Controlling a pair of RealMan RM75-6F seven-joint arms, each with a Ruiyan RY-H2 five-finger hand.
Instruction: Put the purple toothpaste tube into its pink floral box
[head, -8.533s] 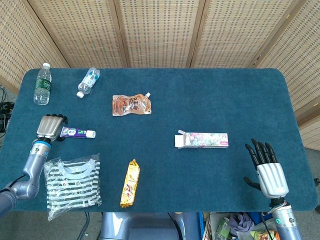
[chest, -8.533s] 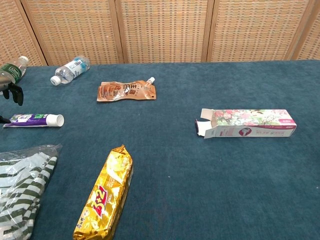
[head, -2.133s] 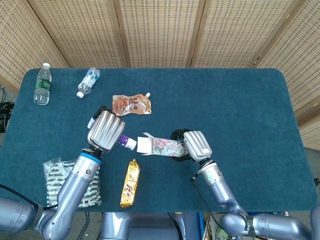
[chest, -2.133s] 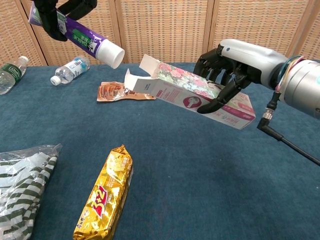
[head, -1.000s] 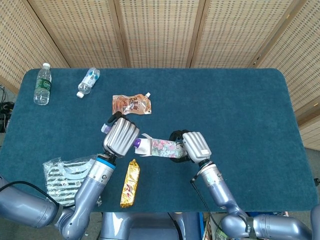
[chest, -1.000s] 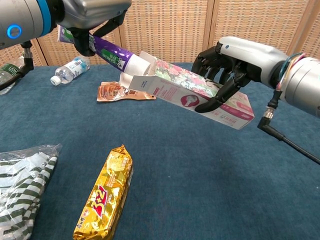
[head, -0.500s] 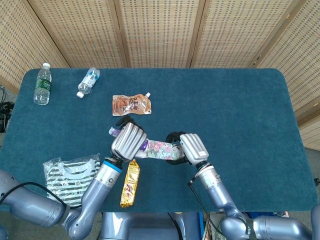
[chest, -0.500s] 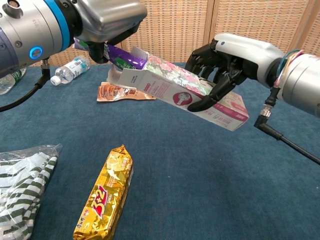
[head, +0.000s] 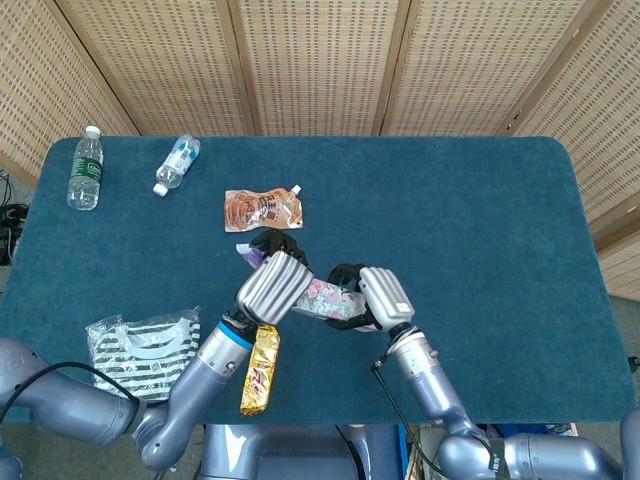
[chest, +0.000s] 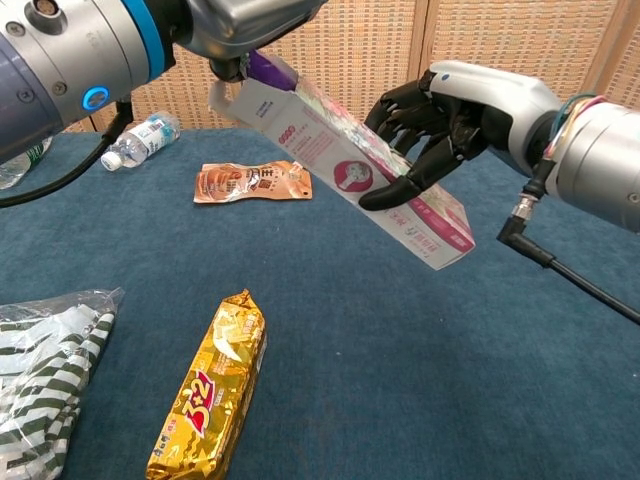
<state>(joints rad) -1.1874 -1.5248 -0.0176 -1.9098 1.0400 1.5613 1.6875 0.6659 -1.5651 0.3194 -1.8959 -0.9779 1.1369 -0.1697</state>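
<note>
My right hand (chest: 437, 117) grips the pink floral box (chest: 351, 168) around its middle and holds it in the air, tilted, with the open end up and to the left. My left hand (chest: 232, 26) holds the purple toothpaste tube (chest: 267, 68) at that open end; most of the tube is inside the box, and only its purple tail shows. In the head view the left hand (head: 272, 287) and right hand (head: 372, 295) sit close together over the middle of the table, with the box (head: 325, 297) between them and the tube's tail (head: 250, 255) poking out behind the left hand.
An orange pouch (head: 263, 210) lies behind the hands. A gold snack bar (head: 259, 367) and a bagged striped cloth (head: 140, 350) lie near the front edge. Two bottles lie at the far left of the blue table (head: 480, 220).
The left hand has pushed the tube deeper into the box. The box's open end has risen, so it tilts more steeply. Both hands have shifted slightly.
</note>
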